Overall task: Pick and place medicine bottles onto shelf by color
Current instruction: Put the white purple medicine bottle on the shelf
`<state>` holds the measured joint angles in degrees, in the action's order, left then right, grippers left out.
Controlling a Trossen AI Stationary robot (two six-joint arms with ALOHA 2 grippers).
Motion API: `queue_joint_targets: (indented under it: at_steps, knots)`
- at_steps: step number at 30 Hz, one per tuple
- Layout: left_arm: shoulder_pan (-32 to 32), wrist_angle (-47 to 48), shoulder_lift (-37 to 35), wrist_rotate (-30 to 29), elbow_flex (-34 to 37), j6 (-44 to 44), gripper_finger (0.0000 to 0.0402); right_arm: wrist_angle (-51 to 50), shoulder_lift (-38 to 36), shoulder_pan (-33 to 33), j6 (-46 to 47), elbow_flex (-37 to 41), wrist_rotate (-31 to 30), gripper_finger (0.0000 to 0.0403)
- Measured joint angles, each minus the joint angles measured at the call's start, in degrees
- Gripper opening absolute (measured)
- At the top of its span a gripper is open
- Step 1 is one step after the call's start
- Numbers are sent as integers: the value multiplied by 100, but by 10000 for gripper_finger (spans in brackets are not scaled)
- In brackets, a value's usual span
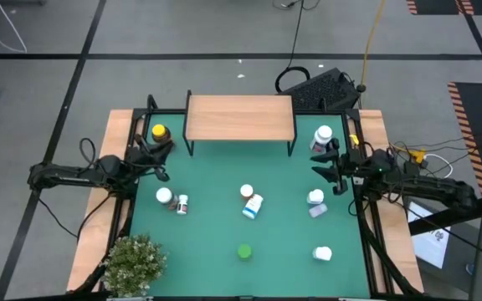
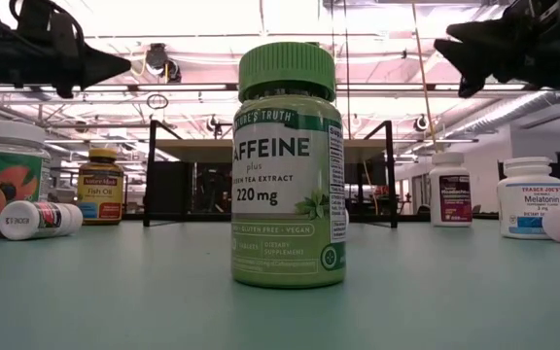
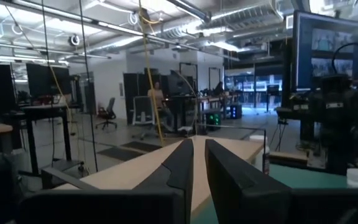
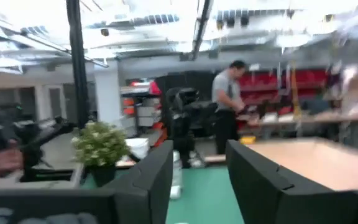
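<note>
The light-wood shelf (image 1: 241,117) stands at the mat's far edge with nothing on it. The medicine bottles are spread over the green mat: an amber yellow-capped one (image 1: 159,134), a white one (image 1: 323,136), a green one (image 1: 244,251) close to the low camera (image 2: 288,165), a blue-white one lying down (image 1: 253,206), and other white ones (image 1: 164,196) (image 1: 315,198). My left gripper (image 1: 164,160) (image 3: 197,142) hovers shut just near of the amber bottle, holding nothing. My right gripper (image 1: 318,165) (image 4: 199,149) hovers open near the far-right white bottle, with nothing between its fingers.
A leafy potted plant (image 1: 136,259) stands at the mat's near left corner. A wooden frame (image 1: 373,150) with black rails borders the mat. A white bottle (image 1: 322,253) stands near the right edge. People show in the room behind the table.
</note>
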<state>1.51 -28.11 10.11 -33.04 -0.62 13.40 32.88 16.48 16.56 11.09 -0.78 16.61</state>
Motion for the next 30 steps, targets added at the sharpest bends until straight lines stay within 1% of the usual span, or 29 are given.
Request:
queue_joint_targets:
  at_steps: [3,6,8,10,12,15,17,20,22,25,27,30]
  knots:
    - [16,-28,2,-49,0,183,47,-236,119,-20,-35,0,-200,152]
    - [16,-162,0,-216,0,340,47,-189,274,-18,-124,0,-825,150]
    - [23,-172,2,-219,0,217,47,-41,395,-19,-128,0,-1036,148]
    - [23,-175,0,-216,0,205,47,75,507,-18,-129,-1,-1057,147]
    - [28,50,0,-216,0,200,47,52,614,-18,-94,-1,-1059,147]
    - [85,552,0,-204,0,-295,47,-248,712,-18,-6,-2,-1083,147]
    - [149,886,2,-97,0,-710,47,-288,742,-18,17,-2,-1087,147]
    - [259,1053,0,179,0,-796,47,-281,743,-20,397,-1,-1083,146]
    - [337,1221,2,441,0,-892,47,-275,742,-52,783,0,-1070,146]
    - [443,1143,0,934,0,-1081,47,-205,740,-111,847,0,-1063,146]
    - [506,1067,1,1089,0,-1102,47,72,709,-108,773,0,-1064,146]
    - [587,943,-3,1096,0,-1181,47,719,663,-105,757,-1,-1064,147]
